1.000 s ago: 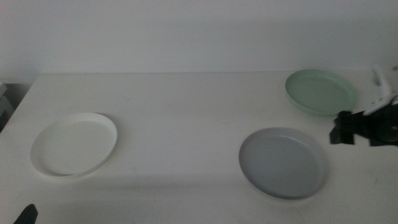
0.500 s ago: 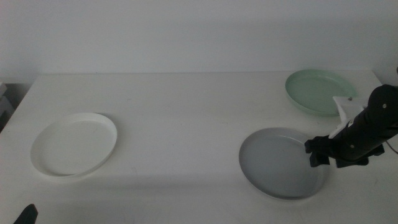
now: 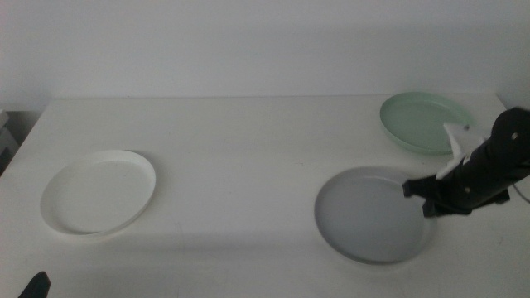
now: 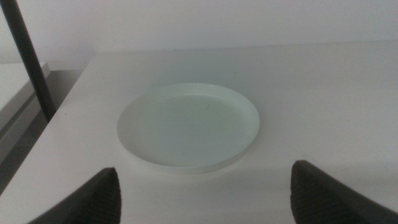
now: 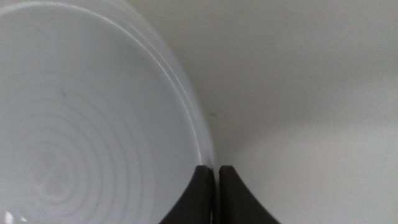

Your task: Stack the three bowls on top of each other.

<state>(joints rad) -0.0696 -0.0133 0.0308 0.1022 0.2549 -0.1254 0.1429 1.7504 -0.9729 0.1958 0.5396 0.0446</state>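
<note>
The right gripper (image 3: pixel 421 199) is pinching the right rim of the grey bowl (image 3: pixel 373 215), jaws nearly together w/ only the thin rim btwn them; the contact itself is getting cut off at the wrist view's edge. The green bowl (image 3: pixel 426 122) is sitting behind it, partly hidden by the arm. The white bowl (image 3: pixel 98 191) is lying far left on the table (image 3: pixel 240 157). The left gripper (image 4: pixel 205 193) is waiting wide open, holding nothing, tips only showing.

Three bowls are counted on one table (image 3: pixel 248 149): one white bowl (image 3: pixel 98 192), one grey bowl (image 3: pixel 373 215) and one pale green bowl (image 3: pixel 424 121). Two grippers are counted: one right gripper (image 3: pixel 421 199) and one left gripper (image 4: pixel 205 193).
</note>
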